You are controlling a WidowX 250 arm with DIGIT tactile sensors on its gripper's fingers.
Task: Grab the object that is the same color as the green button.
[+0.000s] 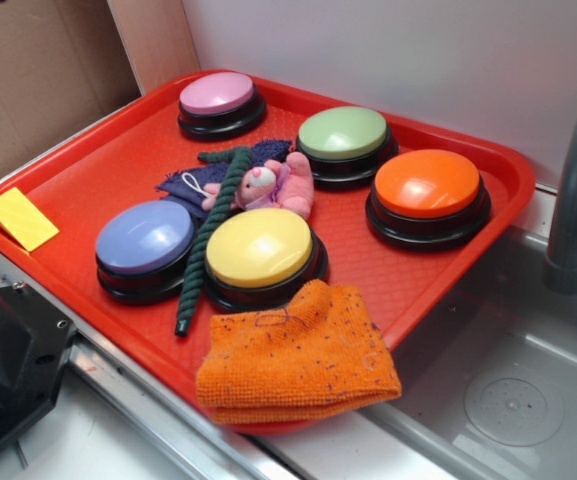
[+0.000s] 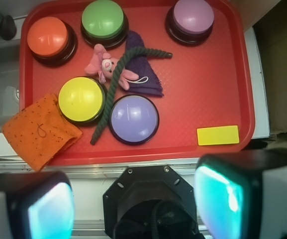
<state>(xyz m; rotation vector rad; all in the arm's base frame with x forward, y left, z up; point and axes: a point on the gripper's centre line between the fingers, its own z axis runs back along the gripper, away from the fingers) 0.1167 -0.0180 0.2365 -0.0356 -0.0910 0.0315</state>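
A dark green rope [image 2: 114,88] lies between the yellow button [image 2: 81,99] and blue button [image 2: 134,118], darker than the green button [image 2: 102,19]. The fingers [image 2: 133,199], spread apart, should likely pinch its bare lower end.

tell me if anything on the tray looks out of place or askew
The orange cloth hangs over the red tray's near rim, half off. The green rope lies wedged between the yellow button and blue button.
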